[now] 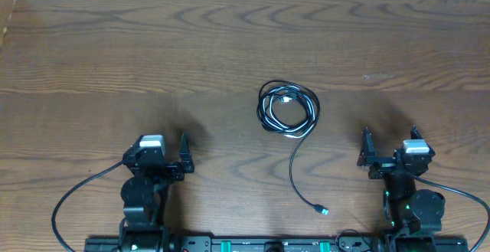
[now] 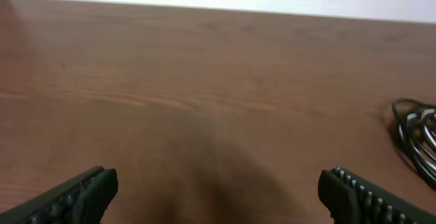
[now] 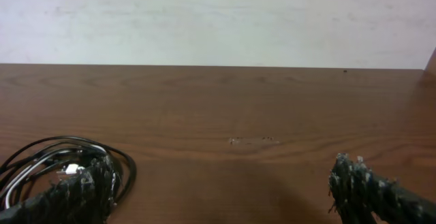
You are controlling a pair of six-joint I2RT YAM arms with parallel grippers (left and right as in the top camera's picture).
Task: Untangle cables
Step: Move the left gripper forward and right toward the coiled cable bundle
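Cables [image 1: 287, 109]: judged light, limp; best taken at the loose tail [image 1: 292, 171].
Left gripper [image 2: 218, 193]: spread wide, empty.
Right gripper [image 3: 221, 190]: likewise.

Coiled cables [image 2: 417, 137] right of gaping left end effector [image 2: 218, 183]

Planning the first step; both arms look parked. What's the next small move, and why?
Probably move the right gripper over the coil and down onto its near edge. Both it and the left gripper are open and empty. The coil lies between them, somewhat nearer the right, and its tail runs free to a plug.
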